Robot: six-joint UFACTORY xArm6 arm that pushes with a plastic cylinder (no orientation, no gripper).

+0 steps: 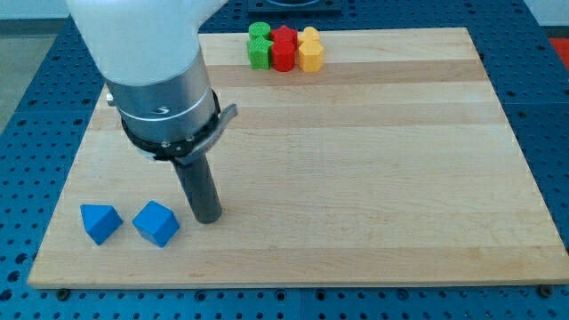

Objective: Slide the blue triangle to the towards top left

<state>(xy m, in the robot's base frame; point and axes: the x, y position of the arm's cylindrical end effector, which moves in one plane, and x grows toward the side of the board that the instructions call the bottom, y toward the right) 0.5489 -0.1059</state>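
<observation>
You see the blue triangle (pixel 100 222) at the bench's (pixel 356 178) bottom left, beside a blue cube (pixel 156 223). My tip (pixel 210 218) rests just right of the cube; there is no hand.

Blue triangle (pixel 100 222) lies flat, view's bottom-left corner.

We see a pale wooden board (pixel 356 133) with faint lengthwise grain stripes, lying on a blue perforated table (pixel 36 89), bearing two bright blue blocks, one triangular (pixel 100 222) and one cube-like (pixel 156 223), plus green (pixel 259 46), red (pixel 284 48) and yellow (pixel 310 50) blocks, under our dark grey rod (pixel 199 187).
</observation>
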